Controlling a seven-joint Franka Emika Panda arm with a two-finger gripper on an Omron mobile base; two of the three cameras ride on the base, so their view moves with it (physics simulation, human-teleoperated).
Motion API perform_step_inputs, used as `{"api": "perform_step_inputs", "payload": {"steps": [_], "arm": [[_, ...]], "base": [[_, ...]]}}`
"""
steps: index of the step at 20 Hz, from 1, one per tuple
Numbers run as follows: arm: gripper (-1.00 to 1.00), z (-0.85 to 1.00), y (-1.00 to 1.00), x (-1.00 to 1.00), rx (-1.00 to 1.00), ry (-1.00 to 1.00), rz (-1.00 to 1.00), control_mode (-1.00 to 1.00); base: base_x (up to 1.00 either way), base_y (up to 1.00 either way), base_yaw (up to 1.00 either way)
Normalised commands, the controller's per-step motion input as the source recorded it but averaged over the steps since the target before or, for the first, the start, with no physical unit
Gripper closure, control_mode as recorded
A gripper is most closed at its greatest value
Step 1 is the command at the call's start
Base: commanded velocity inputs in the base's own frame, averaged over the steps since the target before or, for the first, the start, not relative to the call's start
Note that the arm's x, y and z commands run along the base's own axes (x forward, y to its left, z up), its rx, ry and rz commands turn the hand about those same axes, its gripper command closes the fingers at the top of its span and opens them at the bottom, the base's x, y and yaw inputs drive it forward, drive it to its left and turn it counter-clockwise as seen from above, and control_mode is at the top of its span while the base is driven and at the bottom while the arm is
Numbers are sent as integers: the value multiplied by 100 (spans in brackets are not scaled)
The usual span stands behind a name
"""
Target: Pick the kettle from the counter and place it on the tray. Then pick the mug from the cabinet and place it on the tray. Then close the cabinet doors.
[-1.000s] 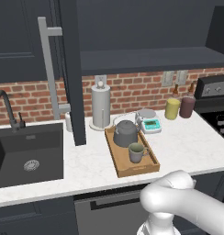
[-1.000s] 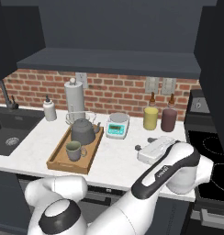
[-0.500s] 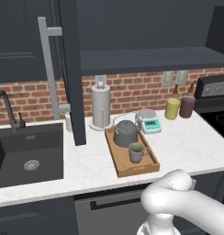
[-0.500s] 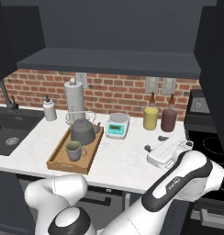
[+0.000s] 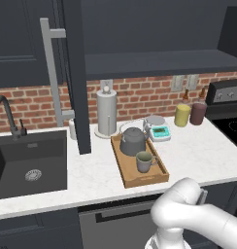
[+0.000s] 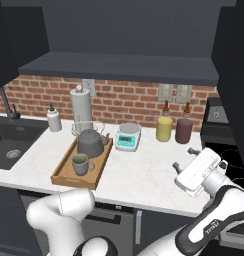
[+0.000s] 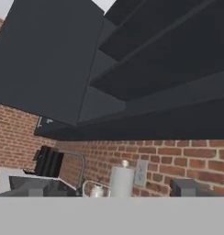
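The dark grey kettle stands on the far half of the wooden tray. The grey-green mug stands on the near half, just in front of the kettle. My gripper hovers open and empty over the right end of the white counter, well right of the tray, with its fingers pointing up and left. The navy cabinet stands open above. Its left door swings out edge-on, with a grey bar handle. The right door also stands out.
A white paper-towel roll and a small scale stand behind the tray. A yellow jar and a maroon bottle sit by the brick wall. The dark sink and its faucet lie left. A stove is at the right.
My hand has moved to the right over the counter's right end, farther from the tray. The jaws have stayed open. Kettle, mug and doors have not moved.
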Motion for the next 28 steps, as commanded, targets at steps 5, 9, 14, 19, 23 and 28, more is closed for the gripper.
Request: {"api": "perform_step_inputs", "payload": {"steps": [5,9,14,19,23,28], "arm": [[-100,30,-47,0,12,-14,0,-100],[-100,40,-44,0,12,-2,-4,-100],[-100,11,-26,2,12,0,-11,-100],[-100,8,-31,0,13,0,-15,-100],[-100,30,-35,0,10,0,-17,-100],[-100,45,-37,0,2,0,-20,-100]], "base": [[0,0,0],[0,0,0],[0,0,0],[0,0,0],[0,0,0],[0,0,0]]}}
